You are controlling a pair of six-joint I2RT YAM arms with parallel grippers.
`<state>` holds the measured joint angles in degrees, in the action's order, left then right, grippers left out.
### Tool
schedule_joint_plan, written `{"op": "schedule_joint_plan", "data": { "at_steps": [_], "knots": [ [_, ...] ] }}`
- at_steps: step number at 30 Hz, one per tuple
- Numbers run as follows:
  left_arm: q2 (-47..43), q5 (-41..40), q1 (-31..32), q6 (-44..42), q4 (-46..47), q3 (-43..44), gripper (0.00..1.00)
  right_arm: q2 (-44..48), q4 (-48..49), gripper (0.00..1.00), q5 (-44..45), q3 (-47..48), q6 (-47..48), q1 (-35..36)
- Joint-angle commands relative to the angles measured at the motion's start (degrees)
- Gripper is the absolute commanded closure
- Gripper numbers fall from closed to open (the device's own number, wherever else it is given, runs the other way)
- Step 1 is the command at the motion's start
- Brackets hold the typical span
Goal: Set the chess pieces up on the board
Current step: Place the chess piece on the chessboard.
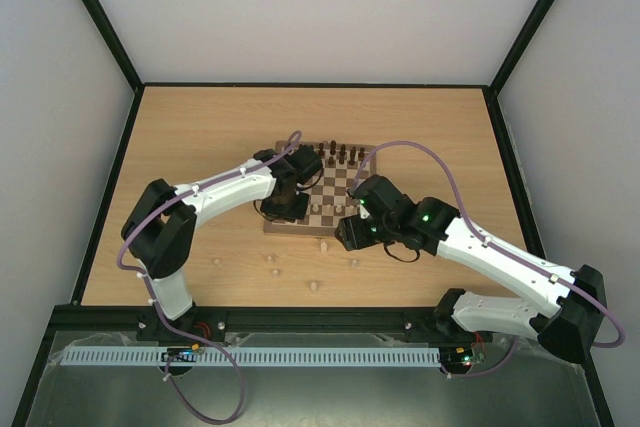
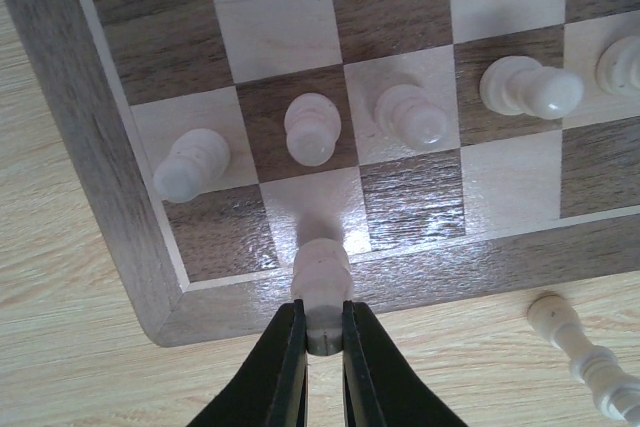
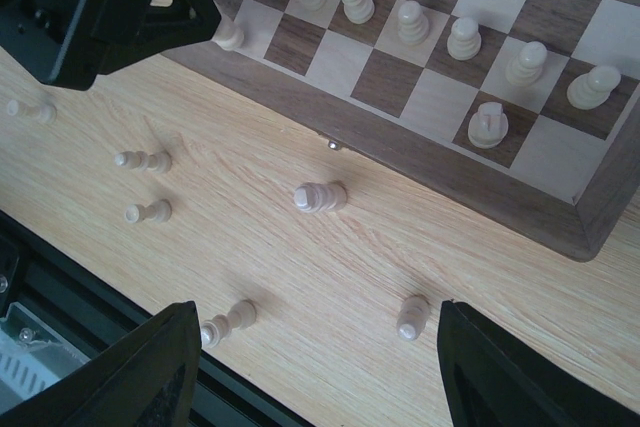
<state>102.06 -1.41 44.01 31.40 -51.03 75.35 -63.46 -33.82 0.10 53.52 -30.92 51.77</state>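
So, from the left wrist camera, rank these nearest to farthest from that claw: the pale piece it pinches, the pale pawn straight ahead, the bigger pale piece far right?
1. Pale wooden chess piece, pinched in the left claw, bottom centre.
2. Pale wooden pawn, straight ahead, mid-picture.
3. Bigger pale wooden piece, far right, upper part.

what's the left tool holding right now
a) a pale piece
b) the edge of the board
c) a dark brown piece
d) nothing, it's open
a: the left wrist view shows the left tool closed on a pale piece, upright at a cream square in the near edge row of the board.
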Motion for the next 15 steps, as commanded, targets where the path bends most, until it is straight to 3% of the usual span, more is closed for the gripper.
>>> {"op": "schedule_joint_plan", "data": {
  "at_steps": [1, 15],
  "knots": [
    [0.38, 1.16, -0.06, -0.88, 0.97, -0.48, 0.98, -0.65, -2.91, 0.35, 0.83, 1.17, -0.38, 0.36],
    [1.89, 0.84, -0.07, -0.52, 1.70, -0.25, 0.96, -0.87, -2.31, 0.35, 0.65, 0.32, 0.23, 0.36]
  ]
}}
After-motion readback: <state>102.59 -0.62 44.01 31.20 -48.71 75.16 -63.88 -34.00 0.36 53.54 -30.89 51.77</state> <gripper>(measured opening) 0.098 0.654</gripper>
